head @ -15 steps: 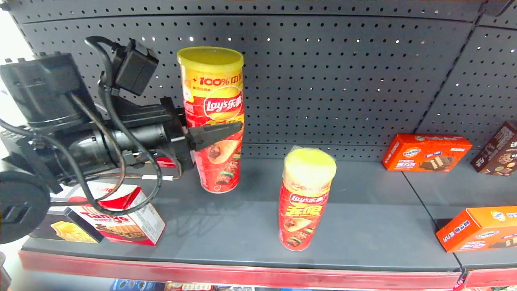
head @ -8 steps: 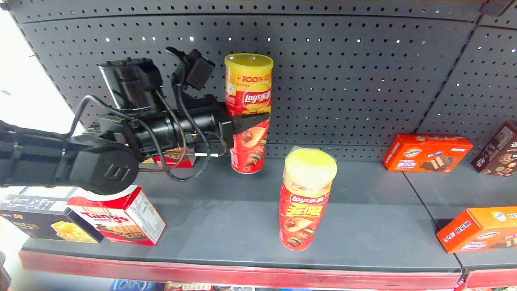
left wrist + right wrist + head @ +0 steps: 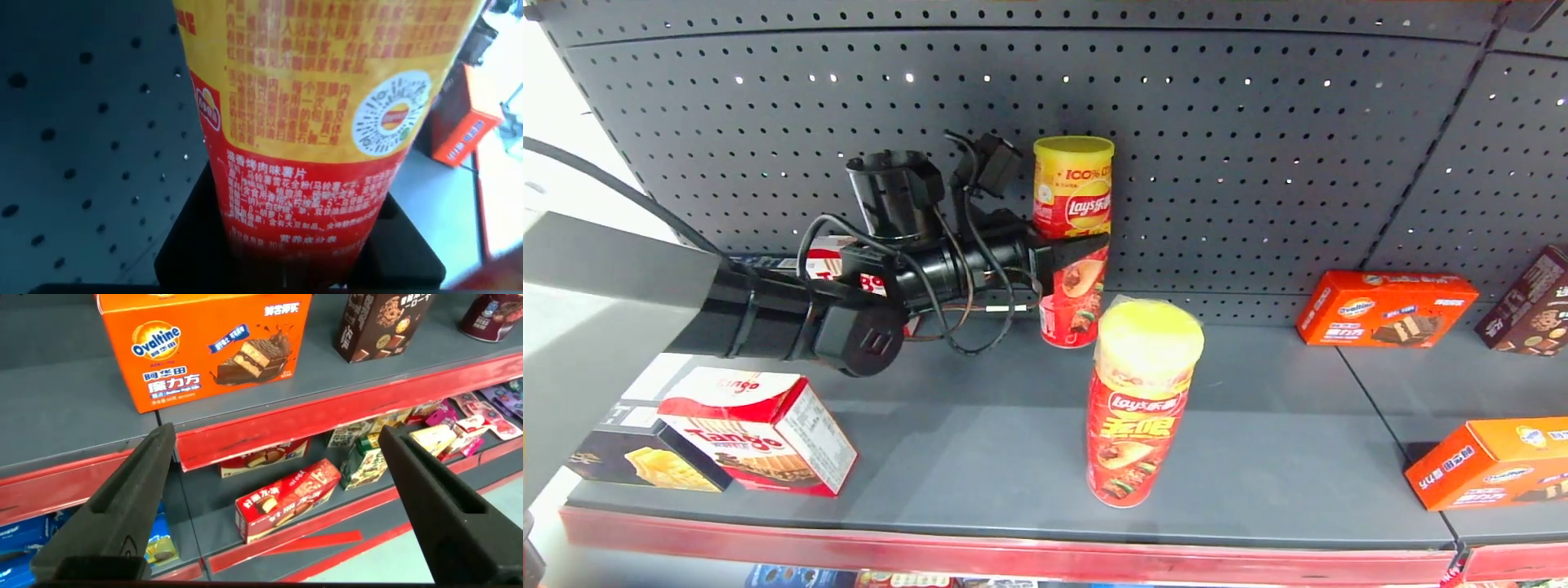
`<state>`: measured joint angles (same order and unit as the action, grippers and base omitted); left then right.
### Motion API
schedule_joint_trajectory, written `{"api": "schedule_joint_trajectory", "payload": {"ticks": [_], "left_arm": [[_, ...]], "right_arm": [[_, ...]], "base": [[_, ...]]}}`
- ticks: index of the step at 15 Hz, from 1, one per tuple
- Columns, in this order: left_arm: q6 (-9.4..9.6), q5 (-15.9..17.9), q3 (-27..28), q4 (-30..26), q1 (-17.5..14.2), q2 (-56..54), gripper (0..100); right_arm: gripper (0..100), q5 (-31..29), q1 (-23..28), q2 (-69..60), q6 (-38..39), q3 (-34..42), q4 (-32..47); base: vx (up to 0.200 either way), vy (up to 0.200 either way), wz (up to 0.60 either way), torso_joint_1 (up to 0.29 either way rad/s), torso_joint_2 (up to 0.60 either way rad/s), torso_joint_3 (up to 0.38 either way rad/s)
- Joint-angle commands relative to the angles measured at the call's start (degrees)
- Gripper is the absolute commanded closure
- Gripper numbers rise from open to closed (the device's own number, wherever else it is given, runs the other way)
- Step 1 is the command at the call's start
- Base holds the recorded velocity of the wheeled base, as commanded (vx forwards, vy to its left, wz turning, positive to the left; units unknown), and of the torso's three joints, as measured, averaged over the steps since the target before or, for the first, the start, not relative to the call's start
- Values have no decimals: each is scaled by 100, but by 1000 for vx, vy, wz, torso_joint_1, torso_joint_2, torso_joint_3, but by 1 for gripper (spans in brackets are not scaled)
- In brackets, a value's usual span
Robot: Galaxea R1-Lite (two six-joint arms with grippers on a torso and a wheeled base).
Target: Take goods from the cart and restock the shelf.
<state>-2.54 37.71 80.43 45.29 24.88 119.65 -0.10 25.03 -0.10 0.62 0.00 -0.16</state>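
At the far left of the grey shelf [image 3: 980, 457], near its front edge, lies a black box [image 3: 645, 461] with a yellow picture. Just beside it, apparently touching, is a red-and-white wafer box [image 3: 760, 433] turned at an angle. Above them the left arm [image 3: 784, 318] stretches toward the perforated back panel [image 3: 1258, 163]. Another red-and-white box [image 3: 829, 261] is partly hidden behind the arm.

The left pincer [image 3: 1086, 245] is clamped around the middle of the held chip can [image 3: 1072, 196], a red and yellow tube with a yellow lid. The tube is upright, close to the back panel at the rear of the shelf. Whether its base touches the shelf cannot be told. In the left wrist view the can's printed side [image 3: 327, 122] rises between the two black fingers.

Just right of it and nearer the front, the second chip can [image 3: 1143, 400] stands upright on the shelf, apart from the held one.

Farther right, a rear orange box [image 3: 1384, 309] lies at the back, a front orange box [image 3: 1494, 461] lies near the front edge, and a brown box [image 3: 1527, 306] leans at the far right.

The right pincer [image 3: 275, 433] is spread wide and grasps nothing. It hangs before a red shelf edge [image 3: 327, 408], with an orange chocolate-wafer box [image 3: 204, 351] and a dark brown carton [image 3: 384, 322] on the shelf beyond, and small packets [image 3: 286, 498] on the level below.
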Motion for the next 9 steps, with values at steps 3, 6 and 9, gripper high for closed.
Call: {"api": "schedule_joint_trajectory", "payload": {"ticks": [3,6,9], "left_arm": [[-28,-26,113,806,-10,595,100],[-1,-26,227,850,17,753,100],[7,-26,394,859,70,893,100]], "right_arm": [[0,1,2,10,-1,0,-2],[0,1,2,10,-1,0,-2],[0,1,2,10,-1,0,-2]], "base": [[0,0,0,0,0,0],[0,0,0,0,0,0],[0,0,0,0,0,0]]}}
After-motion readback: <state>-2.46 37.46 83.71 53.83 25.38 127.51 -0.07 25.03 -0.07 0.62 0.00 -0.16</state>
